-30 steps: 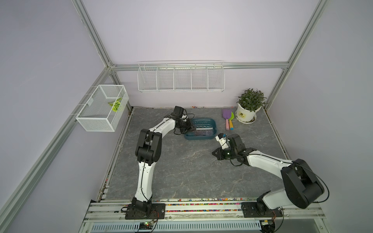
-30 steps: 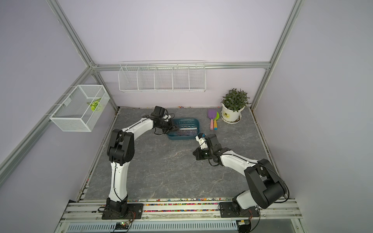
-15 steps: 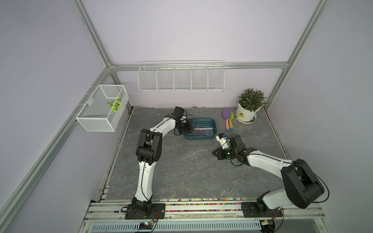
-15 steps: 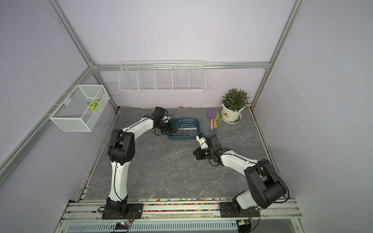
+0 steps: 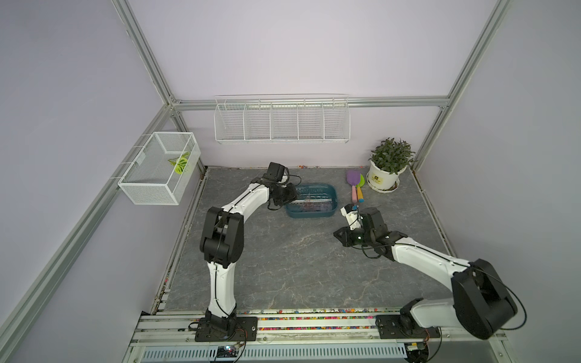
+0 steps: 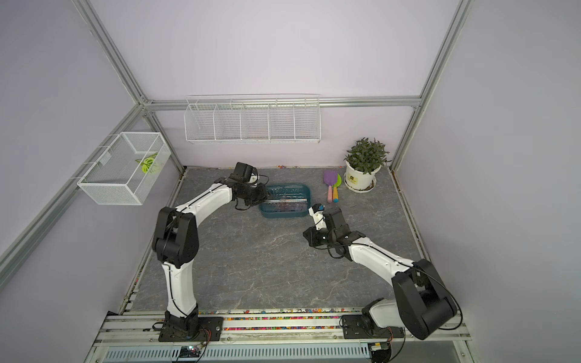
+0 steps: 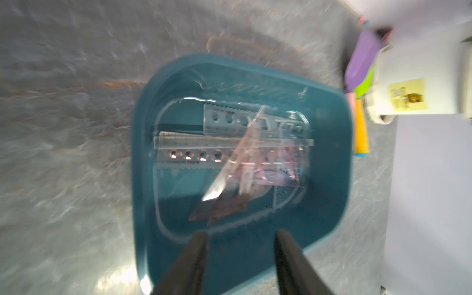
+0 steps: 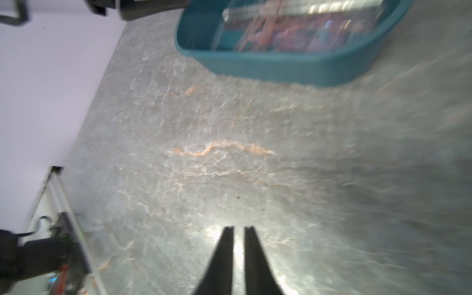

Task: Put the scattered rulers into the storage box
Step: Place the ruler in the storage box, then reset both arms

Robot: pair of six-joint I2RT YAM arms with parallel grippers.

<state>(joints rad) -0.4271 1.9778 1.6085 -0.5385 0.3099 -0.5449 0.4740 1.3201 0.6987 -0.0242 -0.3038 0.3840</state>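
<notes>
Over on the left, the left gripper (image 5: pixel 287 196) hangs at the left end of the storage box (image 5: pixel 311 215), just above its rim. In the left wrist view its fingers (image 7: pixel 198 245) stand about half apart with nothing between them. The rulers (image 7: pixel 229 143) lie in the box in a loose heap: the straight ones run along its length, left to right, and the tinted triangles lie slanted across them. From these fingers the heap lies straight ahead, to the right, so this is clearly the nearer arm. Further right and nearer to me, the right gripper (image 5: pixel 338 235) sits low over the bare table (image 5: pixel 283 267), well apart from the box and pointing left. Its fingers (image 8: pixel 226 245) are parted by only a slit and hold nothing. I can make out no ruler loose on the table, though see-through plastic would be hard to spot. My guess is the job is about done, and all that's left is for both arms to back away.
</notes>
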